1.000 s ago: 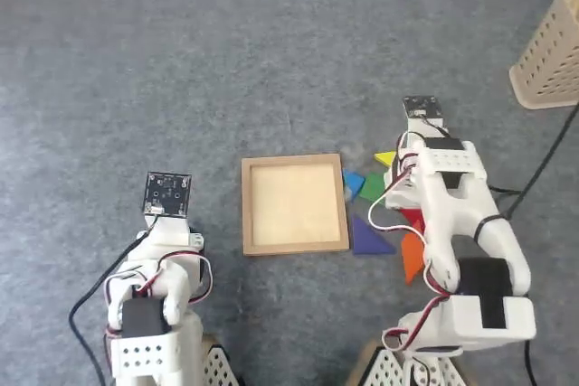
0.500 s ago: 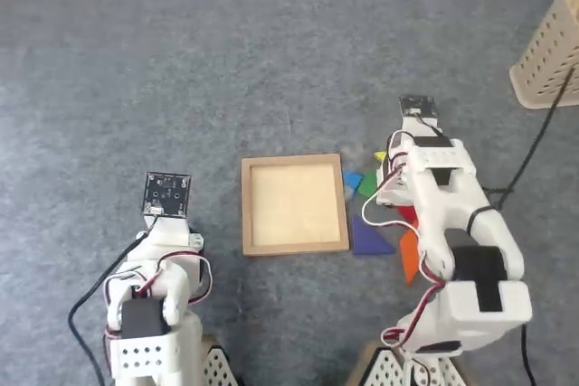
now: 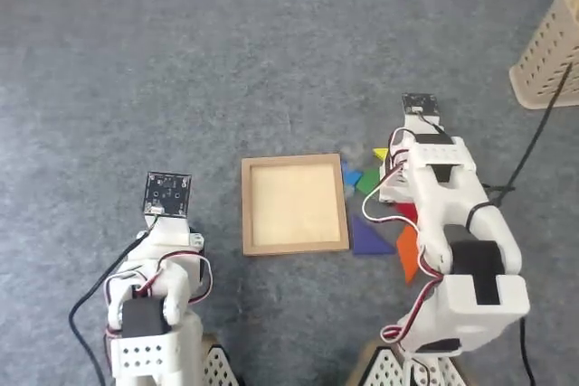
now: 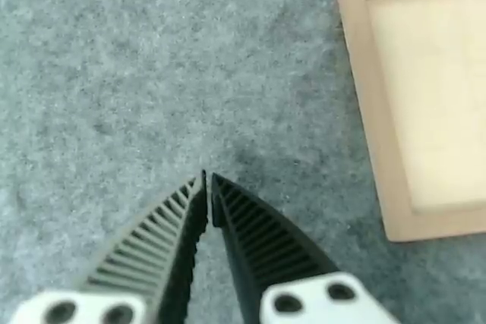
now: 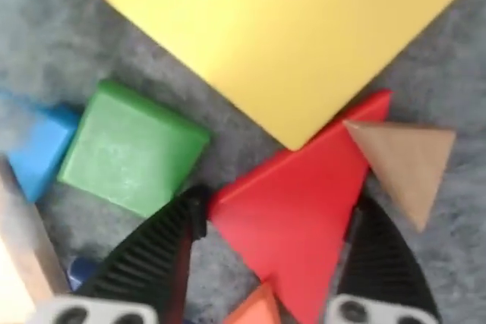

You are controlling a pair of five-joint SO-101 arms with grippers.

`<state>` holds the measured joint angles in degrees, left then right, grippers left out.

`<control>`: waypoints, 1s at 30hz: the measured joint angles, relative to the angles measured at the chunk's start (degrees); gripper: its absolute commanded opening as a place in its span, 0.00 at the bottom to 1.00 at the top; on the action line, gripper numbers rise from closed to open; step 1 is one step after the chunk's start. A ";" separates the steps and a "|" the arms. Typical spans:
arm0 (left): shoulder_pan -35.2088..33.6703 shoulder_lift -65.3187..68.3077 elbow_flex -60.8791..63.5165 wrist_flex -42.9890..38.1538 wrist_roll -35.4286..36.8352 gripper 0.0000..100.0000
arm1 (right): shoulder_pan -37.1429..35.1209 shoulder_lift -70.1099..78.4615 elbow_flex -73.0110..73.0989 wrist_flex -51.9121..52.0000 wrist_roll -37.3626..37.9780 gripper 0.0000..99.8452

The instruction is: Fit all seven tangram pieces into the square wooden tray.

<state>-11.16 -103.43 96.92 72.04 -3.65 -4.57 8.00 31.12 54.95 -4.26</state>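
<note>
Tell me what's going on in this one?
The right tool is open and low over the loose tangram pieces beside the wooden tray. It straddles the red triangle, with the green square and yellow triangle close by. No piece is in the tray yet. The left tool is shut, over the grey mat on the tray's other side.

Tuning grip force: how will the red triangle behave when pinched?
Probably stiff: the red triangle looks like a solid flat block. Its slanted edges may slip from the right tool. Lying flat on grey carpet, it should not roll.
</note>
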 measured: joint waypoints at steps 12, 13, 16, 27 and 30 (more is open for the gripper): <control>0.00 0.00 0.00 0.00 0.00 0.01 | 2.37 -6.77 -0.35 4.31 1.49 0.10; 0.00 0.00 0.00 0.00 0.00 0.01 | 2.37 -8.79 -0.35 5.19 1.67 0.10; 0.00 0.00 0.00 0.00 0.00 0.01 | 1.93 -14.77 0.79 6.68 1.67 0.10; 0.00 0.00 0.00 0.00 0.00 0.01 | -12.40 -24.44 0.53 11.08 13.19 0.10; 0.00 0.00 0.00 0.00 0.00 0.01 | -18.20 -22.51 -3.43 13.01 16.26 0.10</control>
<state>-11.16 -103.43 96.92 72.04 -3.65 -22.77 -14.51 27.69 67.96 12.00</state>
